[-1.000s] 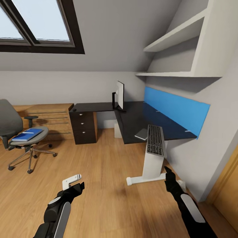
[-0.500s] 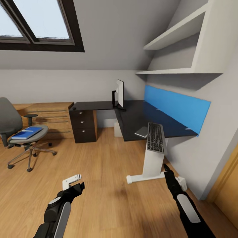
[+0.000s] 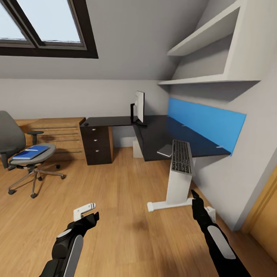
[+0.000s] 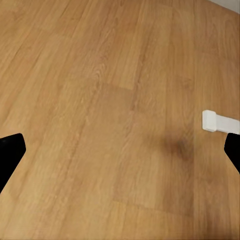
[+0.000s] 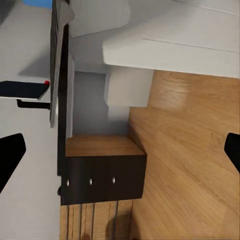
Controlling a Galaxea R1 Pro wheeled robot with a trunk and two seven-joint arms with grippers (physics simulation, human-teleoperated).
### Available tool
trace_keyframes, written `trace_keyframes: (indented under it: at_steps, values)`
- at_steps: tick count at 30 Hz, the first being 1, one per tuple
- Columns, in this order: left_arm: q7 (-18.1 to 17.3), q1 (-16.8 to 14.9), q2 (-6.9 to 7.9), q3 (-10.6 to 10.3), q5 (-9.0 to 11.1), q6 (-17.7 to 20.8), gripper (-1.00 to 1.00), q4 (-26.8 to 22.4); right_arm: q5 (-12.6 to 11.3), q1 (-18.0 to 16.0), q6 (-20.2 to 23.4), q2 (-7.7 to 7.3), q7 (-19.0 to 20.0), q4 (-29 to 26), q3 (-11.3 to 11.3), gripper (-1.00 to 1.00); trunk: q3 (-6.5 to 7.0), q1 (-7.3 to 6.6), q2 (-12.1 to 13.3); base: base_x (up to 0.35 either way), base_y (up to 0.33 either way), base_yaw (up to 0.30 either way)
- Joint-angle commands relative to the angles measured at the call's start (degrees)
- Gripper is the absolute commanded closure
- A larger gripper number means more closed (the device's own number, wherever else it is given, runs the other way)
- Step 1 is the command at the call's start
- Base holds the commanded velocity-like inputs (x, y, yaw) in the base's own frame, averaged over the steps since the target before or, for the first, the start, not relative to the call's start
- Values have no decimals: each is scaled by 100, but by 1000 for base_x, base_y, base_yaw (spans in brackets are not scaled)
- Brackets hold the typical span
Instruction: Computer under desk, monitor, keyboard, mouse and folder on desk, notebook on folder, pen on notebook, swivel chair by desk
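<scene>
Two black grippers are hanging over the wooden floor [image 3: 127, 231], the left gripper [image 3: 90, 218] and right gripper [image 3: 195, 195] both with jaws apart, holding nothing. The long silver-grey keyboard [image 3: 181, 156] is overhanging the black L-shaped desk [image 3: 154, 132]; the bright blue folder [image 3: 30, 152] is lying on the grey swivel chair [image 3: 23, 156].

Your two arms are glossy black with grey oval panels; the left arm [image 3: 69, 246] carries a small white bracket [image 3: 83, 211].
</scene>
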Motion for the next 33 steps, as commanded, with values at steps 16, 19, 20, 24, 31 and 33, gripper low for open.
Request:
trace_keyframes:
  at_steps: [16, 19, 20, 24, 31, 33]
  values:
    - [18, -4, 14, -62, 60, 26, -100, 86, -68, 1, 27, 14, 26, -193, 13, -100, -114, 132, -245, 0, 0, 0]
    - [2, -4, 22, -62, 62, 27, -100, 117, -68, 3, 22, 17, 27, -221, 20, -100, -114, 132, -245, 162, 0, 0]
    - [2, -4, 22, -62, 62, 27, -100, 123, -68, 2, 21, 17, 27, -226, 20, -100, -114, 132, -245, 259, 0, 0]
    - [0, -4, 23, -62, 61, 25, -100, 175, -68, 0, 19, 17, 29, -250, 21, -100, -114, 132, -245, 290, 0, 0]
    - [3, -4, 23, -65, 60, 11, -100, 237, -37, -1, -7, 17, 116, -278, 46, -100, -114, 132, -245, 306, 0, 0]
    - [6, -4, 23, -68, 60, 10, -100, 238, -35, -1, -8, 17, 122, -279, 47, -100, -114, 132, -245, 290, 0, 0]
